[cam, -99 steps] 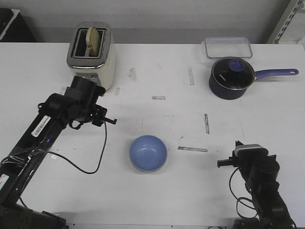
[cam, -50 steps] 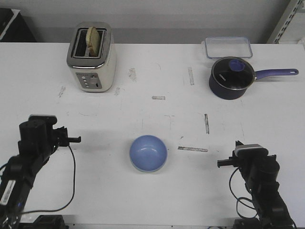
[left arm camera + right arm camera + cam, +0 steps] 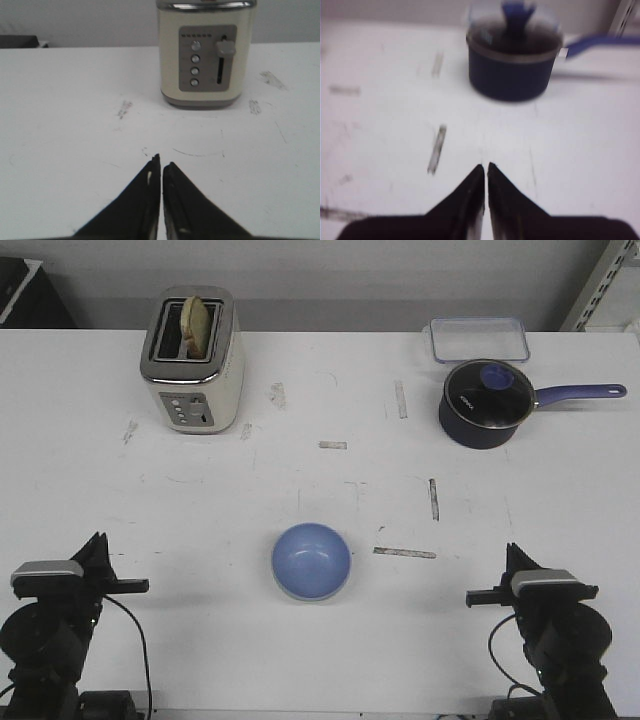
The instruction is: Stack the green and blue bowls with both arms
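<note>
- Fingers of the left gripper (image 3: 161,167) are pressed together with only a hairline seam between the tips, and they pinch nothing; the right gripper (image 3: 485,170) is the same, tips closed and empty.
- Both arms sit low at the near edge of the table (image 3: 330,370), one at each corner, well apart from everything. That reads as a parked pose, which fits a stack that looks finished.
- Between the two arms, near the front middle, sits the blue bowl (image 3: 311,560), upright and open side up. A pale rim shows just under its lower edge, so the green bowl is probably nested beneath it, though I cannot be sure.
- Count: two arms, two grippers, one bowl plainly visible and a likely second under it.
- Farther back stand one cream toaster (image 3: 192,358) with bread in a slot, one dark blue saucepan (image 3: 487,403) with a glass lid, and one clear plastic container (image 3: 479,339) behind the pan.
</note>
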`<action>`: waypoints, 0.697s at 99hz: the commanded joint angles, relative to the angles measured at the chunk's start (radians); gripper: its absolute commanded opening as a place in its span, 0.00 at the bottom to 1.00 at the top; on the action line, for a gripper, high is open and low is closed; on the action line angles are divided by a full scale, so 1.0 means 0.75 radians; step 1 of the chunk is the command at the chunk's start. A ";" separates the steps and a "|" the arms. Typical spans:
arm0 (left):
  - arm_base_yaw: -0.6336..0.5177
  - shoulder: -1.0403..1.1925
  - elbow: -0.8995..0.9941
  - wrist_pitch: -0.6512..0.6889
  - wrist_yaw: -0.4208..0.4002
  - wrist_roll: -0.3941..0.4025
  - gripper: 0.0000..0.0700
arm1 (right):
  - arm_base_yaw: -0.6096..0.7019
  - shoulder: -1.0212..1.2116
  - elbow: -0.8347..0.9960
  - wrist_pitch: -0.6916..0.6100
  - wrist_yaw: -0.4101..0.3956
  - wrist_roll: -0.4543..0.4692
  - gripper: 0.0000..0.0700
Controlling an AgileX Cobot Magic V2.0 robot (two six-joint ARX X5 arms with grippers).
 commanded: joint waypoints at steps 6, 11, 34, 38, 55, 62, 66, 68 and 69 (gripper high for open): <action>0.003 -0.074 0.008 0.018 -0.002 0.007 0.00 | 0.002 -0.150 0.006 0.011 -0.001 0.006 0.00; 0.003 -0.100 0.008 0.017 -0.002 0.007 0.00 | 0.002 -0.217 0.006 0.015 -0.002 0.010 0.00; 0.003 -0.162 0.008 0.017 -0.002 0.002 0.00 | 0.002 -0.424 0.006 0.015 0.001 0.008 0.00; 0.003 -0.166 0.008 0.018 -0.002 0.002 0.00 | 0.002 -0.431 0.006 0.015 0.001 0.007 0.00; 0.003 -0.169 0.008 0.019 -0.002 0.002 0.00 | 0.002 -0.432 0.006 0.015 0.001 0.008 0.00; 0.003 -0.169 0.008 0.019 -0.002 0.002 0.00 | 0.002 -0.432 0.007 0.015 0.001 0.007 0.00; 0.003 -0.169 0.008 0.019 -0.002 0.002 0.00 | 0.002 -0.432 0.007 0.016 0.001 0.008 0.00; 0.003 -0.169 0.008 0.019 -0.002 0.002 0.00 | 0.002 -0.432 0.007 0.017 0.000 0.008 0.00; 0.003 -0.169 0.008 0.019 -0.002 0.002 0.00 | 0.002 -0.432 0.007 0.016 0.000 0.008 0.00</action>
